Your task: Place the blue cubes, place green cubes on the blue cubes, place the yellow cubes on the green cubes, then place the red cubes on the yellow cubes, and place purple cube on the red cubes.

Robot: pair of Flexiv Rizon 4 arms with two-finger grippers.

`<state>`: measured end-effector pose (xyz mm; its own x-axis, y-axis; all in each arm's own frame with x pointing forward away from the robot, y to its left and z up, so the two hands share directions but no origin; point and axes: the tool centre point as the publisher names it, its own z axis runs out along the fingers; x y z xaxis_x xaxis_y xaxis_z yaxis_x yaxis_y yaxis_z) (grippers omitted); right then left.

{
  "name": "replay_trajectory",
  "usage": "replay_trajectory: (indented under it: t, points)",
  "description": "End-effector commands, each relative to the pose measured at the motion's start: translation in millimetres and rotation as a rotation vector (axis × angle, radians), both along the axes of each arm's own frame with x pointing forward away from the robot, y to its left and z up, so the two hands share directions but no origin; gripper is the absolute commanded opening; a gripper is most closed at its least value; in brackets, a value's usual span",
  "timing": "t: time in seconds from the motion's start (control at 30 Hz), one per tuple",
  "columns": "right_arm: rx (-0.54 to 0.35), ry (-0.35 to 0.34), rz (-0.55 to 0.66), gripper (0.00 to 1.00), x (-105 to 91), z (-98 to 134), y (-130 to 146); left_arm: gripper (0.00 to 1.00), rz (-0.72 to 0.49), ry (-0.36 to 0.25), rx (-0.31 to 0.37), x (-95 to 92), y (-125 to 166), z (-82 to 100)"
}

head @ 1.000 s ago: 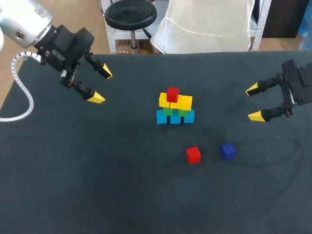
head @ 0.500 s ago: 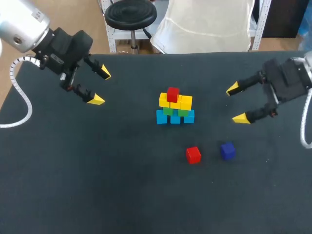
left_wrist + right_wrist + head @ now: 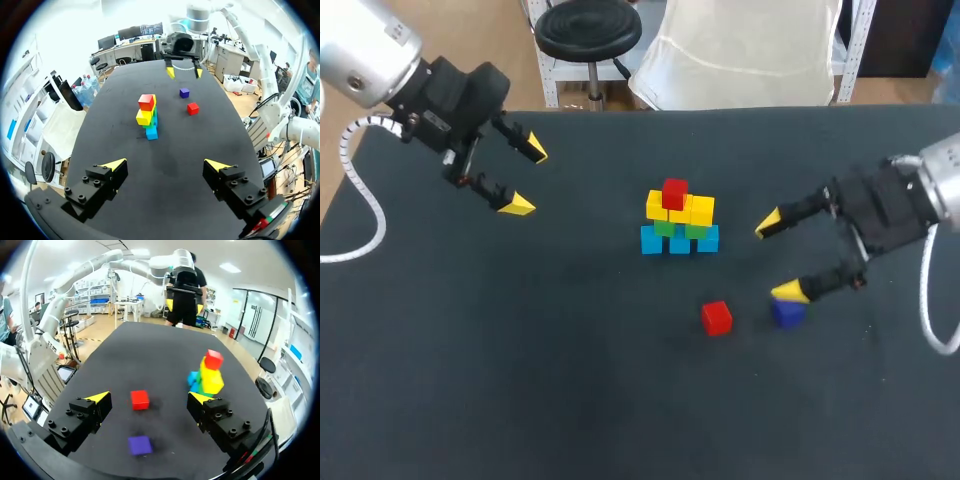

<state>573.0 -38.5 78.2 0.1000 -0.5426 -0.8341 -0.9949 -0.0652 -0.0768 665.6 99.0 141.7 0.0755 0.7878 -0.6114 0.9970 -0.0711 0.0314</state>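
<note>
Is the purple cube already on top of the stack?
No, the purple cube sits beside the loose red cube, apart from the stack.

Even overhead light, shadows seemingly soft

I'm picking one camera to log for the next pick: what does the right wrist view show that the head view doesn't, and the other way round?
Right wrist only: the purple cube in full, lying under the right gripper, nearer than the loose red cube.
Head only: the broad face of the stack, a blue row under green, then yellow, with one red on top. Here a yellow fingertip covers part of the purple cube.
Both: the stack, both loose cubes, and the left gripper, open like the right.
</note>
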Motion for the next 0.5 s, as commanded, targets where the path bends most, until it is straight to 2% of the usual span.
replay_trajectory:
  t: [0.03,0.27,0.5]
  points:
    - [-0.012,0.006,0.005,1.0,-12.2,-14.1,12.9,1.0,0.0,-0.002,-0.001,-0.4,0.3,-0.6]
    - [0.023,0.033,0.026,1.0,-39.7,-23.8,21.1,1.0,0.0,-0.002,-0.001,-0.4,0.3,-0.6]
    - [0.009,0.025,0.033,1.0,-41.8,-25.8,20.8,1.0,0.0,-0.002,-0.001,-0.4,0.3,-0.6]
